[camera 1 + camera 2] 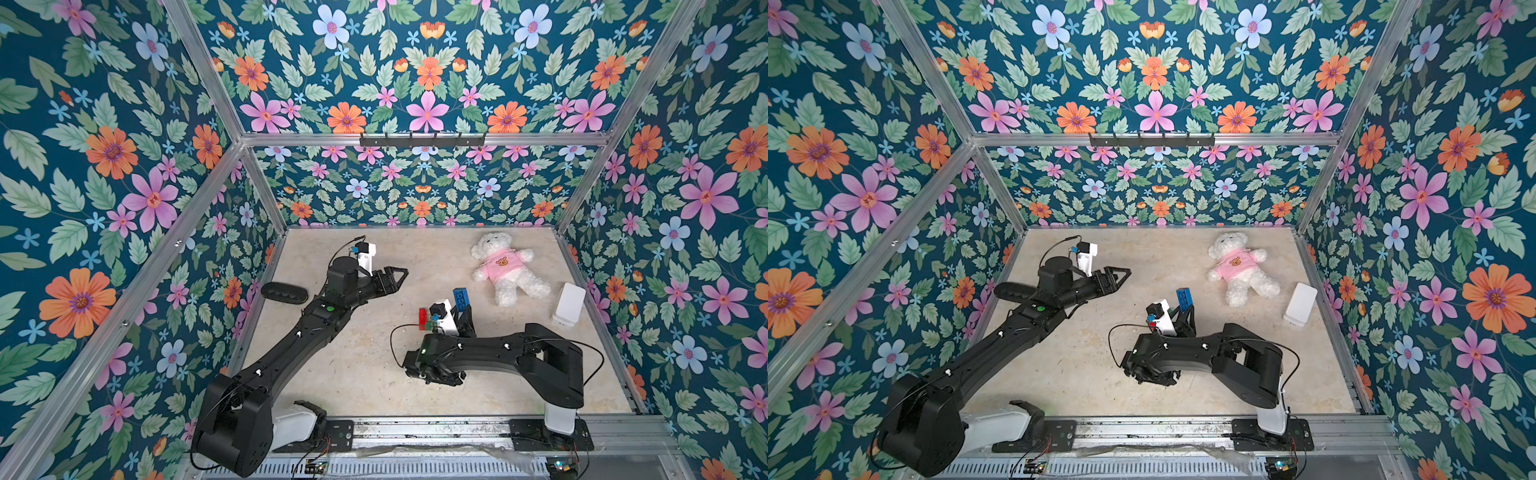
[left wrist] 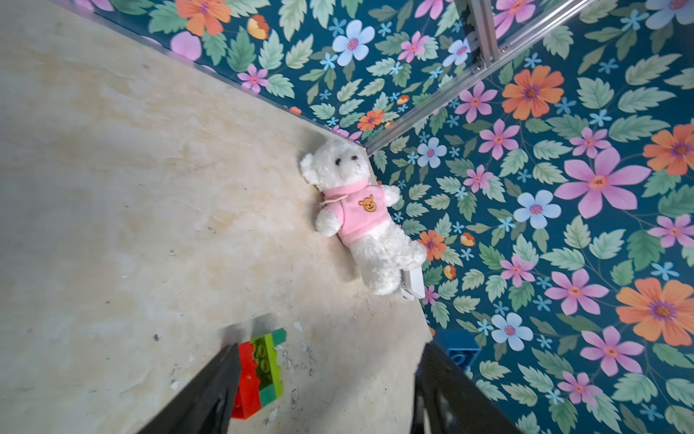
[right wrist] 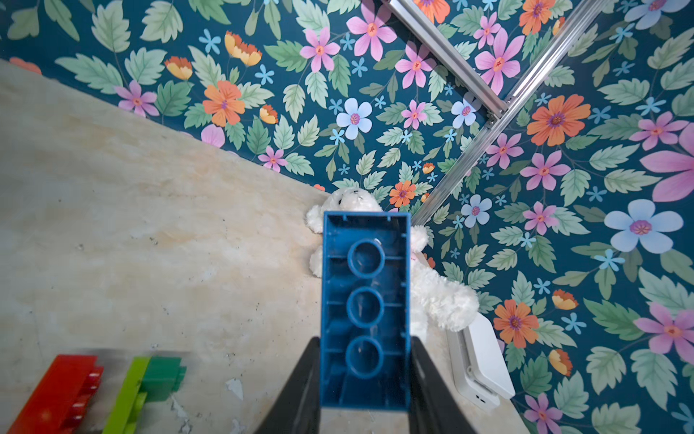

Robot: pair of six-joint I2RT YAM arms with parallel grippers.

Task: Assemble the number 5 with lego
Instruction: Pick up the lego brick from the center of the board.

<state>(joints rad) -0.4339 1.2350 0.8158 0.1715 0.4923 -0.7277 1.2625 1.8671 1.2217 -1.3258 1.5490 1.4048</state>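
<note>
The blue brick (image 3: 364, 285), clamped by one end in the right gripper (image 3: 365, 340) near the teddy (image 3: 447, 300), seems poised to cap the red-lime-green stack (image 3: 127, 390) lying farther from the teddy, while the left gripper (image 2: 330, 357) stands wide and empty, giving room.

Beige tabletop (image 1: 332, 365), white teddy (image 1: 505, 266) in pink top, white box (image 1: 570, 304) near it, black oval piece (image 1: 284, 293), red-lime-green brick stack (image 2: 264, 366).

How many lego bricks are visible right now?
5. A blue brick in the right gripper; a red brick, a lime-green brick and two dark-green bricks clustered together on the table near it. Others may be hidden.
</note>
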